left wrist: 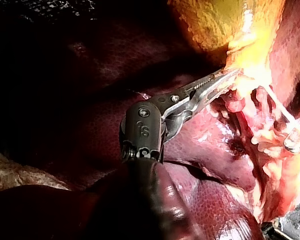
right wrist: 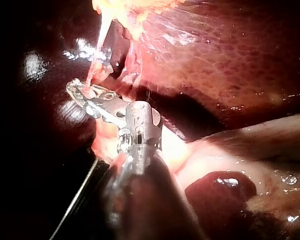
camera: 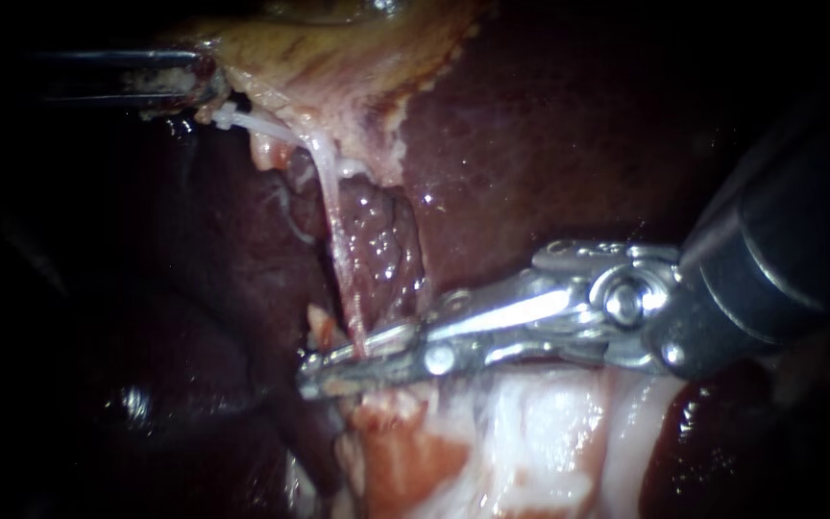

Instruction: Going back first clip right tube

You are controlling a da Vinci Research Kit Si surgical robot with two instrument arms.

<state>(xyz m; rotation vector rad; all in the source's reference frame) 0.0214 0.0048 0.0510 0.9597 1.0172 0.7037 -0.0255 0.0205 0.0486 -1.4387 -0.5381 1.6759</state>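
Tube (camera: 343, 240) runs taut down from gallbladder (camera: 338, 58); its lower end lies between jaws of right instrument (camera: 338, 367). Jaws narrowly parted, straddling tube, no firm hold evident. Wrist nearly level; shaft enters from right, low across liver (camera: 549, 135). Left instrument (camera: 206, 85) clamped on gallbladder edge, shaft level from left, likely lifting so tube is stretched and exposed.

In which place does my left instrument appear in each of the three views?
Endoscope view: the left instrument at the upper left, its tip on the gallbladder edge.
Left wrist view: it reaches ahead to that same edge.
Right wrist view: not in it.
Shared landmark: the yellowish gallbladder.
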